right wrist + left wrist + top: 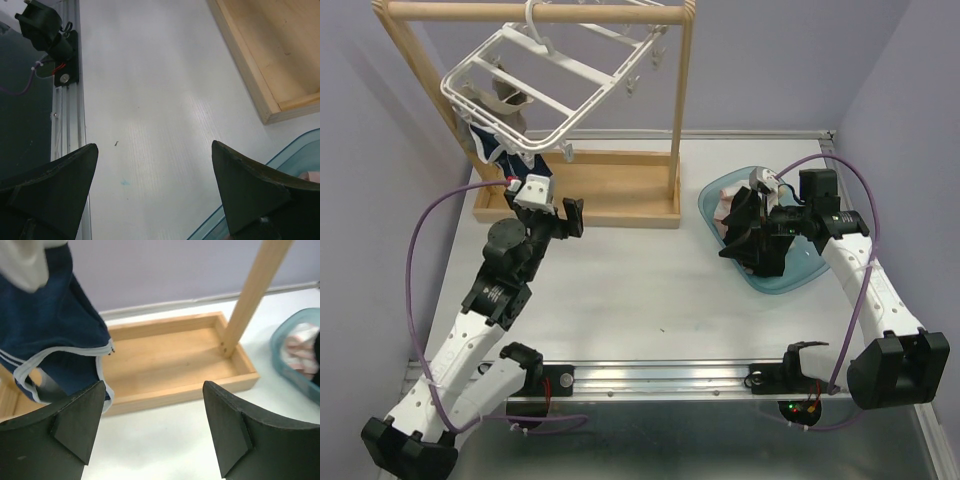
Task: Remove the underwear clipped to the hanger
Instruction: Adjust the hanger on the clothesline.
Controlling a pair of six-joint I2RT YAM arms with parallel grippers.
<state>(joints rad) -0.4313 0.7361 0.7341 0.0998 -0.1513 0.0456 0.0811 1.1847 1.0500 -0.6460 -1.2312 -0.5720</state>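
In the top view, at about 10 o'clock on the table (650, 290), the left gripper (154, 385) is raised toward the stand (682, 100). Its jaws are spread wide with nothing between them. The navy underwear (55, 330), trimmed in white, hangs at the gripper's 10 o'clock. Its hem is just beside the left finger (75, 425), but whether the two touch cannot be told. The piece is clipped to the 7 o'clock corner of the hanger (550, 85), a white frame tilted with its left side low, which hangs by its hook from the rail (470, 12). A grey-beige piece (510, 95) hangs inside the frame near that same corner. The stand's wooden tray (175, 355) sits on the table at the gripper's 12 o'clock, with one post rising from its right end. At 3 o'clock on the table lies a blue basin (790, 280) holding pink-white cloth (725, 200). The right gripper (155, 147) is over the basin's near-left part and faces 9 o'clock across bare table. Its jaws are also wide apart and it carries nothing. The basin's rim shows at the 5 o'clock corner of the right wrist view.
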